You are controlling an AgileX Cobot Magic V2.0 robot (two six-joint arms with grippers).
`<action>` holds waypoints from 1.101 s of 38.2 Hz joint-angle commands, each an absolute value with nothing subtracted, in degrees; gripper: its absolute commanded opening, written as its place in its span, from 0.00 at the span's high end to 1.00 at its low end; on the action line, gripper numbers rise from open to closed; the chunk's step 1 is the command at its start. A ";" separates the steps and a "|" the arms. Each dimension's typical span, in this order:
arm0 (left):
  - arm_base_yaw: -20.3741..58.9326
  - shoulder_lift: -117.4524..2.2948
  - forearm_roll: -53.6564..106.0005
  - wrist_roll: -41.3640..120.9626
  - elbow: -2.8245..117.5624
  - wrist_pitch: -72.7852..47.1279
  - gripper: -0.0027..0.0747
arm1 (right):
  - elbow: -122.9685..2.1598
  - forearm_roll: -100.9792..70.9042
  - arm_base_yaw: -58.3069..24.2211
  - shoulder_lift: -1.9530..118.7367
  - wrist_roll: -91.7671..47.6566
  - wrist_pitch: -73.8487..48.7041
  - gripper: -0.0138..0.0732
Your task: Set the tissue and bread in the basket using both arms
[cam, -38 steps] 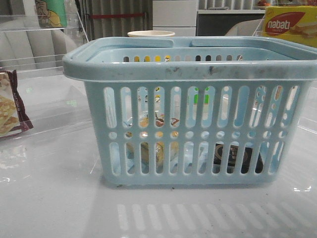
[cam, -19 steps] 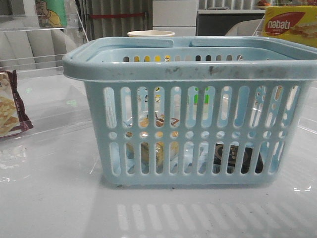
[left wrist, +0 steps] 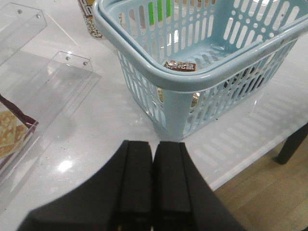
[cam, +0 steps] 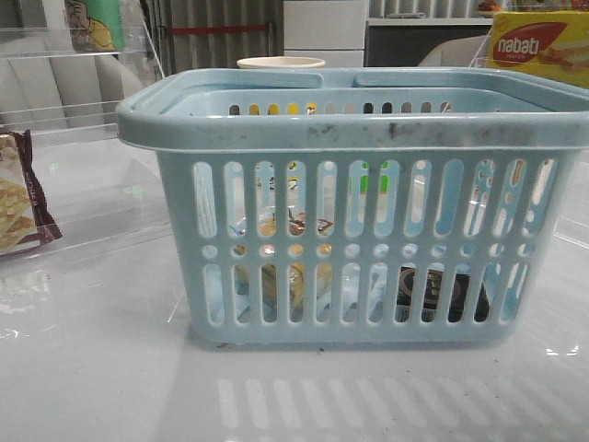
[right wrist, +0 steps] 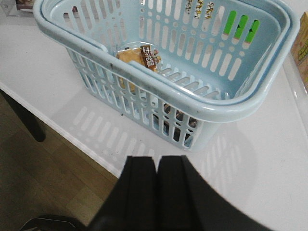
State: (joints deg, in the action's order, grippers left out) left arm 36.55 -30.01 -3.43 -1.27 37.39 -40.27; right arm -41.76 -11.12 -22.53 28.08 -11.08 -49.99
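Both grippers, left [left wrist: 153,187] and right [right wrist: 157,192], closed on nothing, drawn back outside the basket [cam: 354,138], with bread [right wrist: 139,58] and tissue [cam: 433,293] lying inside ahead of them; best kept clear, nothing more to carry.

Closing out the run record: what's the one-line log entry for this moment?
bread: in basket | tissue: in basket | left end effector: shut, empty, outside basket | right end effector: shut, empty, outside basket

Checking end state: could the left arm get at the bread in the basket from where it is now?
Probably yes. The bread lies in the open-topped basket, nothing covering it. The left gripper sits shut outside the rim, so it would need to open and go over the wall.
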 commanded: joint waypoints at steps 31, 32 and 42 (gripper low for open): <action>0.39 1.36 -2.04 -1.40 -0.38 0.54 0.84 | -43.25 -11.44 -22.54 28.37 -11.63 -46.00 0.78; 0.39 1.36 -2.60 -1.40 -0.38 0.00 0.84 | -43.25 -11.44 -22.54 28.37 -11.63 -46.06 0.78; 0.47 1.36 -4.80 -1.40 -0.38 2.36 0.84 | -43.25 -11.44 -22.54 28.37 -11.63 -46.06 0.78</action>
State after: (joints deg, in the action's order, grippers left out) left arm 0.27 0.34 -4.38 -1.27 -0.46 -4.03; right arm -41.76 -11.12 -22.53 28.08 -11.08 -50.03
